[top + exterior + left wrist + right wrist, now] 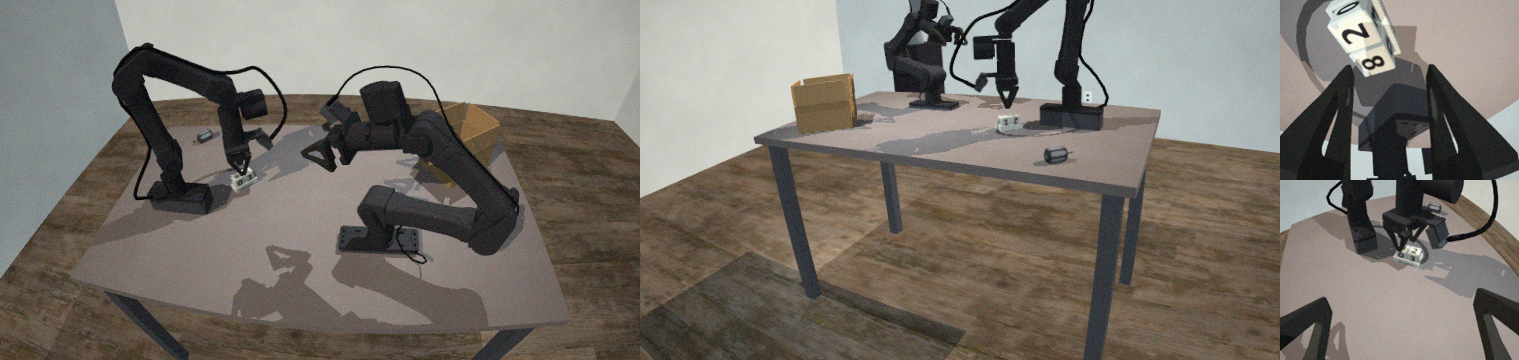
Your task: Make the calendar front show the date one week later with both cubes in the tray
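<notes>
Two cubes (240,182) (1015,120) (1356,34) (1414,251) sat side by side in the tray (245,188) (1009,129) (1394,42) (1407,263), on the desk (280,220) (950,145) (1460,40) (1368,300) near my left arm's base; front read 03. Probably light, rigid, smooth, slip-prone if pinched at edges. Best grip: opposite flat sides of one cube, high up, clear of tray and neighbour. My left end effector (243,173) (1008,105) (1390,70) (1405,246) was about half open, nothing held, just above them. My right end effector (320,154) (960,38) (1400,303) was wide open, empty, well apart. Month name too small to read; the left fingers partly covered the 0 cube's top in the right wrist view; undersides hidden; left wrist view cut off the tray's far end.
</notes>
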Controlling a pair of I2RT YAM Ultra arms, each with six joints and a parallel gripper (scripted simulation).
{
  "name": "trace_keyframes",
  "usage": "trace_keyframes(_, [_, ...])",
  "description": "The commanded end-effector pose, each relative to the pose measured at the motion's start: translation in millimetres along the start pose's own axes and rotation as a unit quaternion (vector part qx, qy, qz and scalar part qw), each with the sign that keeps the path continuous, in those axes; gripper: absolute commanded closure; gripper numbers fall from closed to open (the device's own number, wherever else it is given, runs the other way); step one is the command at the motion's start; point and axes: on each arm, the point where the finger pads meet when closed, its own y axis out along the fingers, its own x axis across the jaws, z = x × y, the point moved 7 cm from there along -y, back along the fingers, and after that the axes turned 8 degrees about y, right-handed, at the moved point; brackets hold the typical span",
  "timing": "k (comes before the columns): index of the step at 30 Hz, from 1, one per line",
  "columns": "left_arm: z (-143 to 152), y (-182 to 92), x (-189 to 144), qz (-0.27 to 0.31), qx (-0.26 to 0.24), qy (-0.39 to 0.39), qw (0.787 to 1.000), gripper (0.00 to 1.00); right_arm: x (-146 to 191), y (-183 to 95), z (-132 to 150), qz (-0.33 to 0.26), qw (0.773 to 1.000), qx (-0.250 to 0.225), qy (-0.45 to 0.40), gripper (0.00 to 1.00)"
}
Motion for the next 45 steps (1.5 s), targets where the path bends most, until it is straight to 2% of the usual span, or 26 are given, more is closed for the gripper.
trace_keyframes(1, [1, -2, 9, -0.023, -0.022, -0.119, 0.992, 0.45, -3, 13, 1, 0.008, 1.0, 0.0, -0.001, 0.0])
trace_keyframes(9, [15, 8, 8, -0.035, -0.011, -0.174, 0.984, 0.45, -4, 19, 12, 0.01, 1.0, 0.023, 0.004, 0.0])
trace_keyframes(21, [15, 7, 6, -0.031, -0.012, -0.165, 0.986, 0.45, -4, 18, 13, 0.01, 1.0, 0.023, 0.004, 0.0])
trace_keyframes(22, [15, 7, 6, -0.031, -0.012, -0.165, 0.986, 0.45, -4, 15, 7, 0.011, 1.0, 0.008, 0.005, 0.0])
trace_keyframes(24, [15, 7, 6, -0.031, -0.012, -0.165, 0.986, 0.45, -4, 15, 7, 0.011, 1.0, 0.008, 0.005, 0.0])
trace_keyframes(27, [18, 17, 8, -0.031, 0.002, -0.168, 0.985, 0.45, -4, 15, 7, 0.011, 1.0, 0.008, 0.005, 0.0])
trace_keyframes(45, [17, 40, 12, -0.031, 0.003, -0.172, 0.985, 0.45, -4, 15, 7, 0.011, 1.0, 0.008, 0.005, 0.0])
